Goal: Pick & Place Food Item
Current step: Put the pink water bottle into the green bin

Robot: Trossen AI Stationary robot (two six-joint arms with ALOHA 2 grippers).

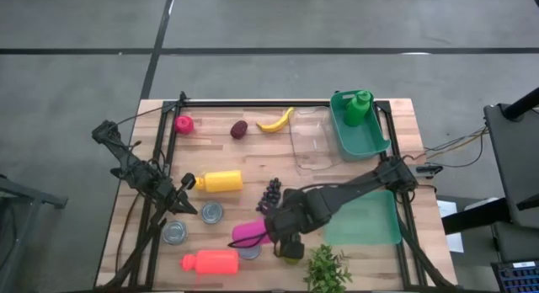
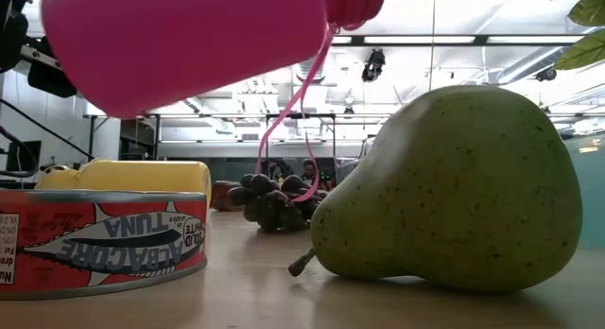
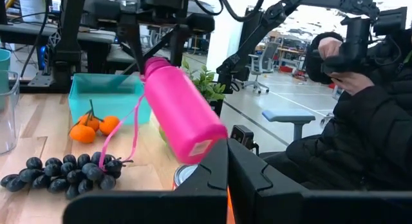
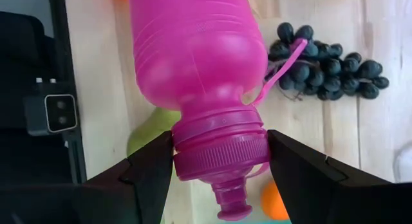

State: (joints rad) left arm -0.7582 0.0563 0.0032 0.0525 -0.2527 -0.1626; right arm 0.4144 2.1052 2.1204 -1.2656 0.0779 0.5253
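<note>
High view first: the right gripper (image 1: 282, 228) sits low over the front middle of the table (image 1: 396, 116), and it has a pink bottle (image 1: 251, 234) in its grasp. Right wrist view confirms it, the two dark fingers (image 4: 154, 169) pressed on either side of the bottle's cap collar (image 4: 219, 150), with the bottle's pink strap (image 4: 283, 66) looping off toward a bunch of dark grapes (image 4: 328, 73). The bottle is off the wood; the low view shows it hanging tilted above a tuna can (image 2: 99, 239), and a green pear (image 2: 449, 192) lies on its side just beside. The grapes rest farther back, with a yellow bottle (image 2: 132, 178) behind the can.

Over on the left, the left gripper (image 1: 187, 200) waits near the yellow bottle and two tins (image 1: 212, 213); its fingers (image 3: 212, 179) stand nearly together with nothing between them. Its wrist view catches small oranges (image 3: 90, 127) by a teal tray (image 3: 106, 89), and a person in a dark jacket (image 3: 367, 121) beyond the table.

At the back edge: a banana (image 1: 276, 121), a green bin (image 1: 358, 129) with a green bottle (image 1: 358, 106).
</note>
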